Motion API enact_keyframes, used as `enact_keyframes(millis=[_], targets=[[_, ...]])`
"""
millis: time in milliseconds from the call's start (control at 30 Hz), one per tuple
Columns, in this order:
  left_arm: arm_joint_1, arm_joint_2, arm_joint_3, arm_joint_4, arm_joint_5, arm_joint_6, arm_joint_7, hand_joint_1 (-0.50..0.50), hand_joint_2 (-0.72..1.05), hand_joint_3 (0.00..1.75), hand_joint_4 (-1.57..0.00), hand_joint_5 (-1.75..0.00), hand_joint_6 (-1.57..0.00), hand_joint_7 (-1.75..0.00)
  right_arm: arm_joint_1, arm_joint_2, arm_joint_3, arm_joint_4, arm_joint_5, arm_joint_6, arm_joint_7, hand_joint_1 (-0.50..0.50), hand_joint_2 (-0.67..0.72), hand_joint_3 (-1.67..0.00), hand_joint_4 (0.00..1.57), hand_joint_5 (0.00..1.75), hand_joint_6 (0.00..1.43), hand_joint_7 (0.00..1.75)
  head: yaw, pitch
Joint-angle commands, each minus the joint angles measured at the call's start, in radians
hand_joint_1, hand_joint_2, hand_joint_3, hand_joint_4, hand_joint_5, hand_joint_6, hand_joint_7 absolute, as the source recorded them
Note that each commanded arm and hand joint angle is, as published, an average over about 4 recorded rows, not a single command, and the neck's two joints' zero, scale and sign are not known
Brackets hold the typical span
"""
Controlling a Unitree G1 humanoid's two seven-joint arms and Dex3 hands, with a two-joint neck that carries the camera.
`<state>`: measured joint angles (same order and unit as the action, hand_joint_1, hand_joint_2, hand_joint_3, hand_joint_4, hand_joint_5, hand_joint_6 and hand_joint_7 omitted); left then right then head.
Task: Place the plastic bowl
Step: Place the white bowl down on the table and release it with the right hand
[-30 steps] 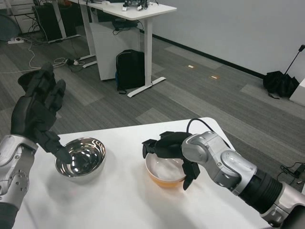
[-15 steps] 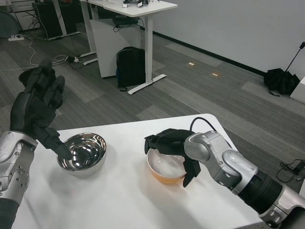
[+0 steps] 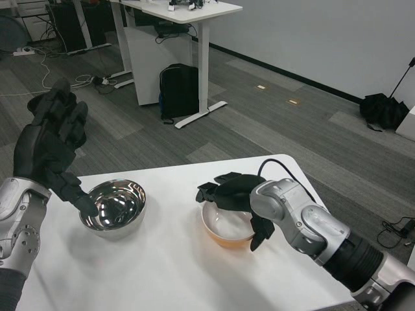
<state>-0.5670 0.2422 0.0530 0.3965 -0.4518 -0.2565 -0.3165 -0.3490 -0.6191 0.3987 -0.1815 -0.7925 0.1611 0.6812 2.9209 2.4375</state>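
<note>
Barely anything moved in the last second: the right hand (image 3: pixel 235 197) still drapes over the plastic bowl (image 3: pixel 225 227), fingers curled on its far rim, bowl sitting on the white table (image 3: pixel 168 272) (looks like it's placed, release pending). Left hand (image 3: pixel 50 146) stays raised, fingers spread, above the steel bowl (image 3: pixel 114 207).

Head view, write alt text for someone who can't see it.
The robot's right hand grips the rim of an orange plastic bowl on the white table. Its left hand is raised, fingers spread, beside a steel bowl.
</note>
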Motion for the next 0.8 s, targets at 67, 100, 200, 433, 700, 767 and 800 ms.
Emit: enact_keyframes(millis=[67, 100, 200, 433, 700, 767, 800], targets=[[0.012, 0.009, 0.0, 0.01, -0.013, -0.014, 0.001, -0.5, -0.72, 0.07, 0.0, 0.0, 0.0, 0.0, 0.068, 0.007, 0.017, 0.014, -0.036, -0.032, -0.015, -0.46, -0.19, -1.31, 0.0, 0.0, 0.0, 0.0, 0.0, -0.003], [0.012, 0.01, 0.0, 0.01, -0.016, -0.015, 0.001, -0.5, -0.72, 0.07, 0.0, 0.0, 0.0, 0.0, 0.075, 0.008, 0.011, 0.008, -0.039, -0.042, -0.034, -0.46, -0.18, -1.27, 0.0, 0.0, 0.0, 0.0, -0.001, -0.005], [0.012, 0.011, -0.002, 0.01, -0.021, -0.017, 0.001, -0.5, -0.72, 0.07, 0.0, 0.0, 0.0, 0.0, 0.091, 0.011, -0.005, -0.006, -0.044, -0.062, -0.071, -0.46, -0.08, -0.95, 0.0, 0.0, 0.0, 0.0, 0.001, -0.006], [0.015, 0.011, -0.006, 0.012, -0.026, -0.023, 0.001, -0.5, -0.72, 0.04, 0.0, 0.0, 0.0, 0.0, 0.11, 0.01, -0.031, -0.022, -0.047, -0.083, -0.114, -0.46, 0.39, -0.26, 0.0, 0.0, 0.0, 0.0, 0.012, -0.012], [0.018, 0.011, -0.007, 0.01, -0.027, -0.024, 0.001, -0.5, -0.72, 0.02, 0.0, 0.0, 0.0, 0.0, 0.128, 0.008, -0.083, -0.035, 0.017, -0.084, -0.129, -0.46, 0.71, 0.0, 0.0, 0.0, 0.0, 0.0, 0.019, -0.017], [0.018, 0.011, -0.007, 0.011, -0.027, -0.024, 0.001, -0.5, -0.72, 0.04, 0.0, 0.0, 0.0, 0.0, 0.132, 0.009, -0.1, -0.046, 0.03, -0.081, -0.13, -0.46, 0.72, 0.0, 0.0, 0.0, 0.0, 0.0, 0.021, -0.017], [0.018, 0.011, -0.007, 0.011, -0.027, -0.024, 0.001, -0.5, -0.72, 0.02, 0.0, 0.0, 0.0, 0.0, 0.133, 0.009, -0.11, -0.052, 0.038, -0.081, -0.132, -0.46, 0.72, 0.0, 0.0, 0.0, 0.0, 0.0, 0.021, -0.016]])
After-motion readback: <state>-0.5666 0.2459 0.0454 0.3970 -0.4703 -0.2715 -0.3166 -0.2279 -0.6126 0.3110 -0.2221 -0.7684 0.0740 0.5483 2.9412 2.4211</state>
